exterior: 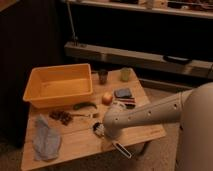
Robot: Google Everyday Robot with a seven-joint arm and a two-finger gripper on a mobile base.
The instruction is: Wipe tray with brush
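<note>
Dim warm light, dark background, tool point(99, 129) in shadow over table point(80, 146) front.
</note>
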